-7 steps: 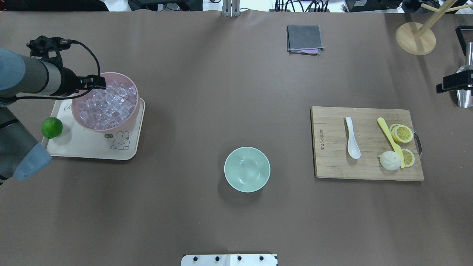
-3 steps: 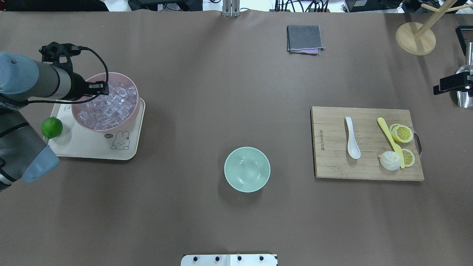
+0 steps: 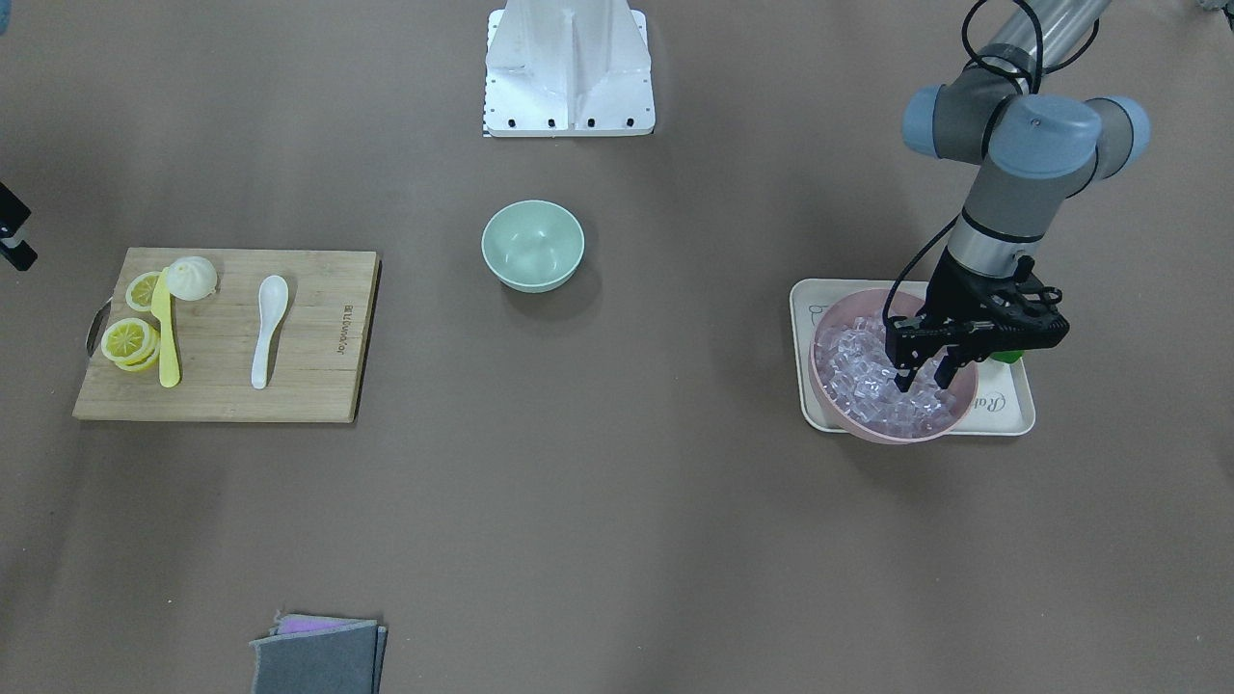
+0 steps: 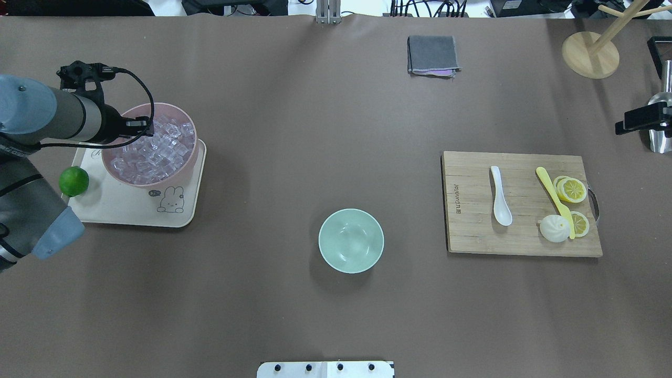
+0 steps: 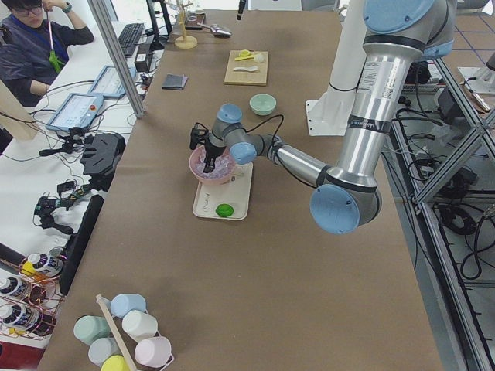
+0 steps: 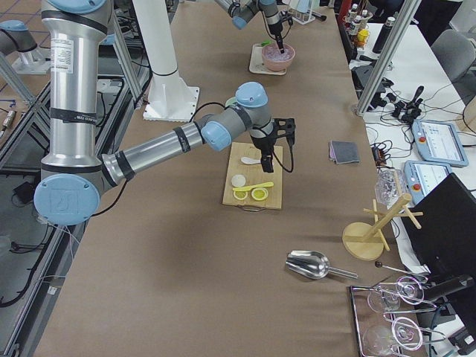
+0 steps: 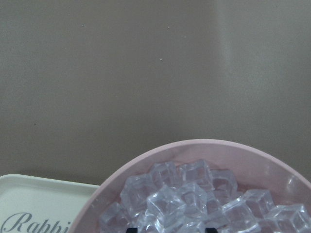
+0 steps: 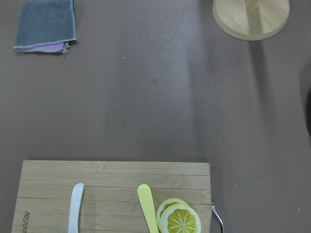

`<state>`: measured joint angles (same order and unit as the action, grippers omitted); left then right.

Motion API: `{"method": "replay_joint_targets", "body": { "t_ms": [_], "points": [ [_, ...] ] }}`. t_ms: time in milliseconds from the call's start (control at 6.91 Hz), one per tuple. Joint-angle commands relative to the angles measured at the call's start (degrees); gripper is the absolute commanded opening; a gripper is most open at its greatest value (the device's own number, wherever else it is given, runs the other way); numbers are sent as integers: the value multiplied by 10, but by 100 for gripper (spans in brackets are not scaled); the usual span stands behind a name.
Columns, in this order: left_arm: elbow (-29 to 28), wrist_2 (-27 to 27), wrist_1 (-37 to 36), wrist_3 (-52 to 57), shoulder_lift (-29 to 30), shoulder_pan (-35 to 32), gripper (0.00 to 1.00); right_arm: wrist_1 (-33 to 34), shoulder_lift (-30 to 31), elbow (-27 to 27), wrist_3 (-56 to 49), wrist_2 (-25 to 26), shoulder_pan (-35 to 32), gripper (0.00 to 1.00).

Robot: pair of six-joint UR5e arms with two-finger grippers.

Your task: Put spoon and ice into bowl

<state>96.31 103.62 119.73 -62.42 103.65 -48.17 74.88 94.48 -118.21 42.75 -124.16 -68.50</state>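
The left claw [image 3: 924,378] is hanging over the pink bowl [image 4: 149,184] on the tray [image 4: 131,215], its fingers [image 3: 904,379] spread apart and their tips reaching in among the ice [image 4: 155,149] heaped there. A lime [image 4: 73,181] is sitting at the tray's edge beside that bowl. The green bowl [image 4: 350,240] is standing empty in the middle of the surface [image 4: 294,131], well apart from the tray. The spoon [image 4: 500,197] is lying on the cutting board [image 4: 472,236], near the yellow knife [image 4: 554,194] and lemon slices [image 4: 571,189]. The right claw [image 6: 266,149] is hovering above the board; it is spread wide open.
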Motion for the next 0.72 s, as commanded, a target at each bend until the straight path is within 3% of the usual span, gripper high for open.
{"method": "replay_joint_targets", "body": {
  "t_ms": [0,579],
  "points": [
    [-6,1,0,39,1,-1,54,0,0,0,0,5,1,100],
    [-5,3,0,41,3,-1,51,0,1,-1,0,4,1,100]
  ]
}}
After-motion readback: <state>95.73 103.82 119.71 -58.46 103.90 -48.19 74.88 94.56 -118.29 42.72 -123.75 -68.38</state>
